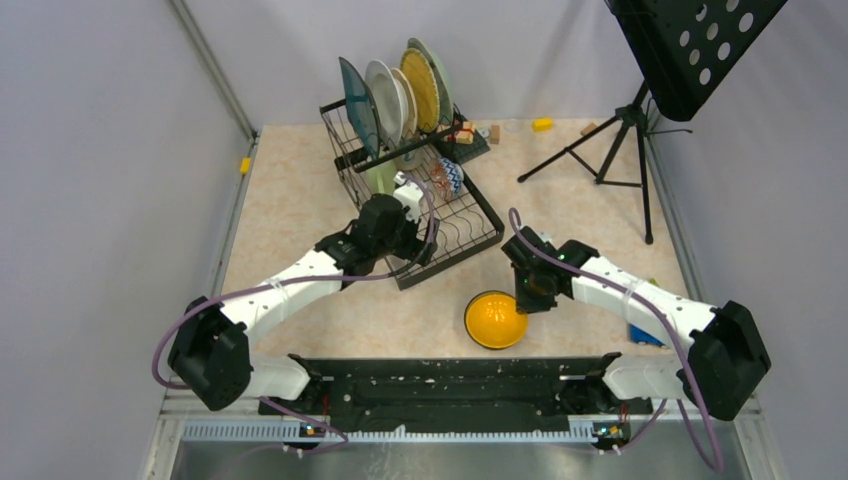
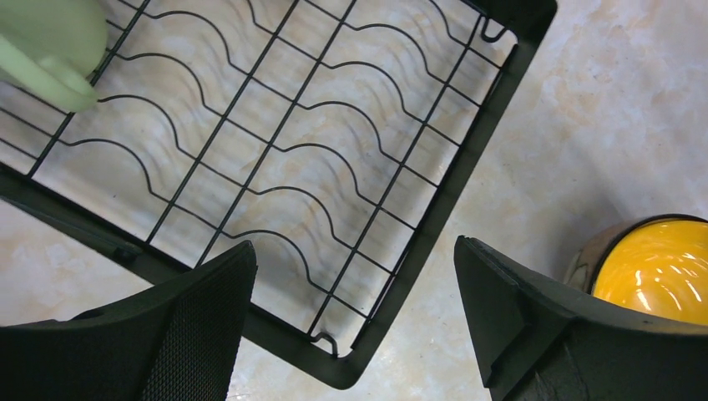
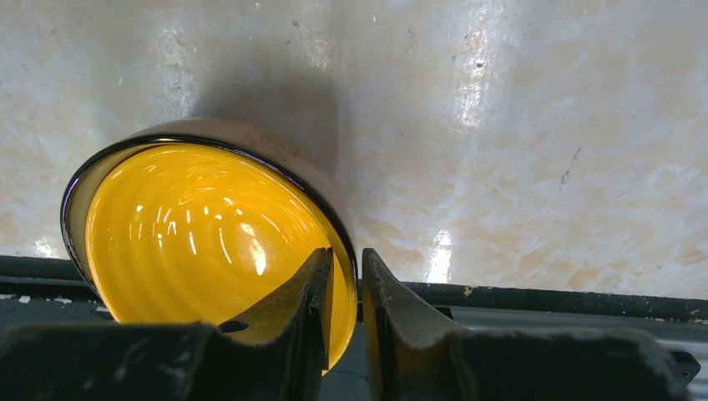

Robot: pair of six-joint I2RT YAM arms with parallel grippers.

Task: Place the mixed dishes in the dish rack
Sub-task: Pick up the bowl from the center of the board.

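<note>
Right gripper [image 3: 344, 284] pinches the rim of the yellow bowl [image 3: 192, 242], at five o'clock from the rack [image 2: 463, 180]; left gripper [image 2: 355, 309] hangs wide open, empty.

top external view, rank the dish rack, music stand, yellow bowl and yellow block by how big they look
1-2. dish rack and music stand: alike; stand is cropped and nearer the camera, so unranked
3. yellow bowl
4. yellow block

Black tripod music stand [image 1: 622, 140] at far right, perforated desk tilted overhead. Small yellow block [image 1: 541, 124] and tan wooden block [image 1: 493, 132] sit along the far edge of the beige marbled tabletop [image 1: 290, 200]. Blue toy [image 1: 645, 336] near right edge, partly hidden.
</note>
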